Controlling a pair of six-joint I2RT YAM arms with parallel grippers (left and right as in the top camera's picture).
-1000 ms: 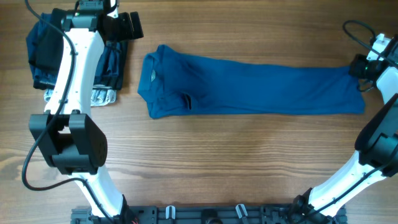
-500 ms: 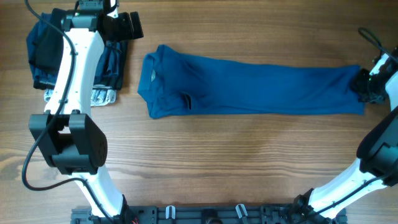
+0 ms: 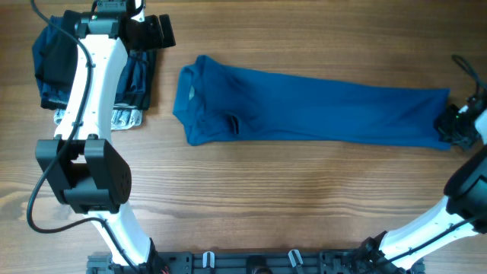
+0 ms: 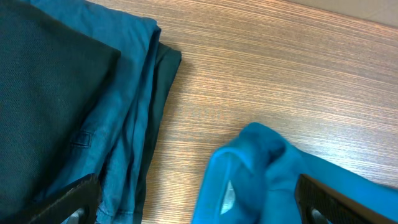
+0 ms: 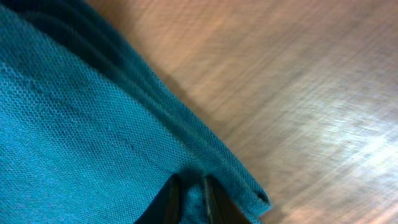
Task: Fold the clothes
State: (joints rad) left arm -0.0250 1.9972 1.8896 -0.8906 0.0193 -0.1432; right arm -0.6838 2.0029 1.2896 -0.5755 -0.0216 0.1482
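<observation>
Stack (image 3: 47, 72) left, shirt (image 3: 319, 114) midway — front table (image 3: 266, 202) open.

The overhead camera looks straight down on the whole wooden table (image 3: 266, 198), with the mounting rail (image 3: 251, 262) at the bottom edge. The left wrist camera, high above the table at the overhead's upper left, faces obliquely across the folded pile (image 4: 62, 99) toward the T-shirt (image 3: 319, 114) collar. The right wrist camera sits very close on that shirt's hem, at the overhead's right edge.

Bright, even light from above; shadows soft and short.
Right wrist view: tabletop (image 5: 298, 74) blurred, glare patch at 4 o'clock, T-shirt (image 5: 74, 124) weave sharp; left wrist view slightly soft.
</observation>
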